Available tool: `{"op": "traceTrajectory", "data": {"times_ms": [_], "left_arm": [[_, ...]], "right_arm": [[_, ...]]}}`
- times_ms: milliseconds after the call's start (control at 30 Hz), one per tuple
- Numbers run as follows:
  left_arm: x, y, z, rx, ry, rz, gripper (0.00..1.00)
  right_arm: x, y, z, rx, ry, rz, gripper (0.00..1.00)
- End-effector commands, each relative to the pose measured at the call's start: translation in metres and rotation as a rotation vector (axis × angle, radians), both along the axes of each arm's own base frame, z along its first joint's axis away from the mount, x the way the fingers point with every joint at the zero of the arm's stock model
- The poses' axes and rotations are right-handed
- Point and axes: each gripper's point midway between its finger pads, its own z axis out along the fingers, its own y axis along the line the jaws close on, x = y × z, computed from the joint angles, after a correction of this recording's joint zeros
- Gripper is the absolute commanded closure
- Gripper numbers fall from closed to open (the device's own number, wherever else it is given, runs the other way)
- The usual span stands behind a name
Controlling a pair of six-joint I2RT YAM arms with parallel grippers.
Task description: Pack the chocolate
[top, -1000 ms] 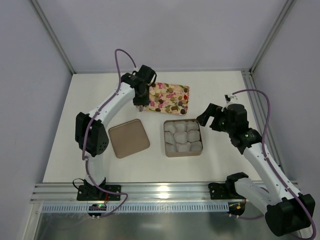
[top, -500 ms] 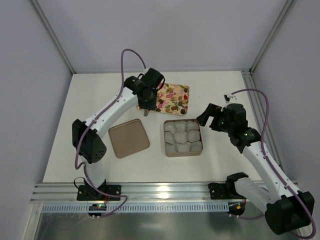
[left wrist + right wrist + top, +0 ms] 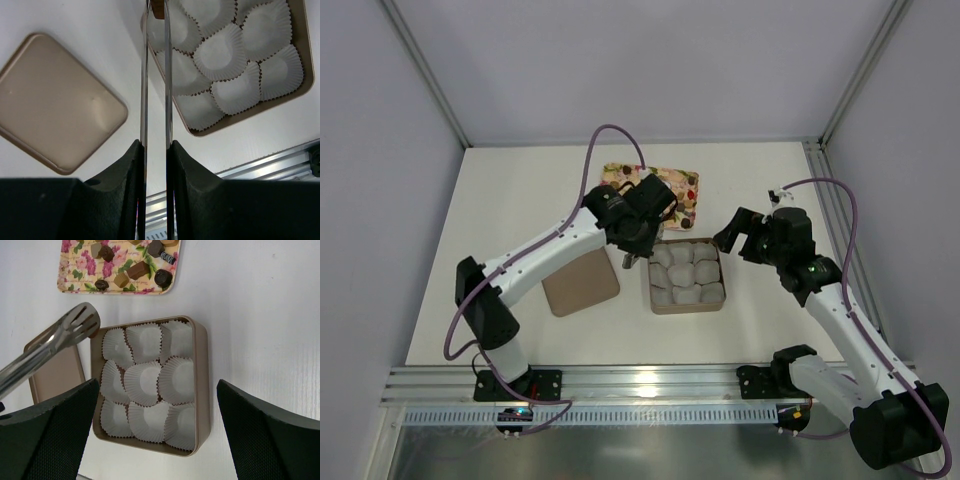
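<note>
Here we see the left tool (image 3: 629,261) clamped on metal tongs holding a small dark-brown chocolate piece (image 3: 158,7), with the tan square cup-lined box (image 3: 201,390) just toward the table's right edge.

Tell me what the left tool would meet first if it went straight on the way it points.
Probably the box at its far left corner: the rim or the cup there. The left tool, shut on metal tongs holding a chocolate, points down at that corner; depth is unclear.

Left tool (image 3: 630,261) pinched narrow on outstretched arm; right tool (image 3: 157,385) spread wide.
</note>
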Motion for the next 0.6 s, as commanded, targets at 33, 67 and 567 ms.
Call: {"op": "traceTrajectory", "data": {"times_ms": [33,67,567], "left_arm": [[-0.019,-0.009,0.01,-0.054,-0.002,-0.021,0.8],[-0.021,-0.01,0.009,-0.053,-0.004,-0.023,0.8],[-0.03,-0.017,-0.017,-0.022,0.043,-0.041,0.76]], "right_arm": [[0.006,0.0,0.016,0.004,-0.04,-0.014,0.0],[0.006,0.0,0.016,0.006,-0.04,-0.014,0.0],[0.006,0.0,0.011,0.005,-0.029,-0.013,0.0]]}}
